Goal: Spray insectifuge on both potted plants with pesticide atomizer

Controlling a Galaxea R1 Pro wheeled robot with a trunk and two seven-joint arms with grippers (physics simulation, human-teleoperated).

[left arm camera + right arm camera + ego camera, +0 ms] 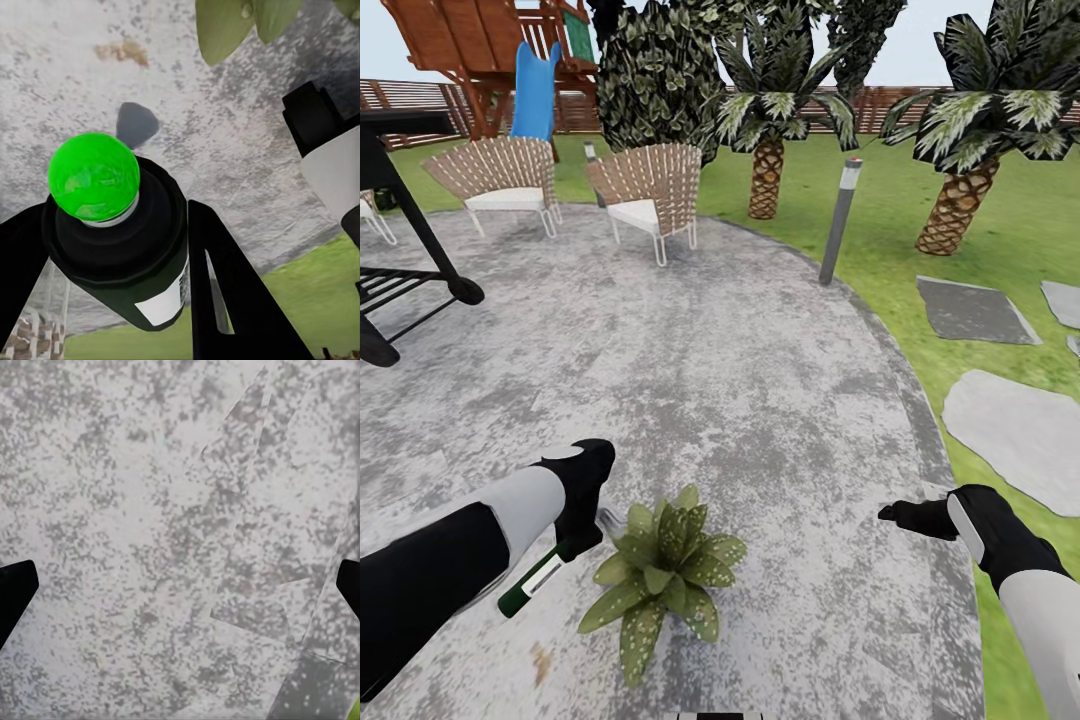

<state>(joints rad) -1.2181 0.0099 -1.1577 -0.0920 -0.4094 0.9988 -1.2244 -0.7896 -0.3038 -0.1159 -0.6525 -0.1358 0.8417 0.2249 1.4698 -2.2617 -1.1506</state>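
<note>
My left gripper (572, 545) is shut on the pesticide atomizer (538, 582), a dark bottle with a white label band, held tilted low over the patio. In the left wrist view the atomizer (112, 225) sits between the black fingers (225, 292), and its round top looks bright green. One potted plant (660, 578), a low rosette of speckled green leaves, stands just right of the bottle; its leaf tips (225, 26) show past the bottle. My right gripper (892, 514) hovers open to the plant's right, fingertips spread wide over bare paving (180, 547).
The grey mottled patio (710, 380) of the garden curves into grass (920, 290) on the right, with stepping stones (1015, 430). A black grill (405, 250) stands at left, two wicker chairs (645, 195) behind, a grey lamp post (838, 225) and palms (960, 200) beyond.
</note>
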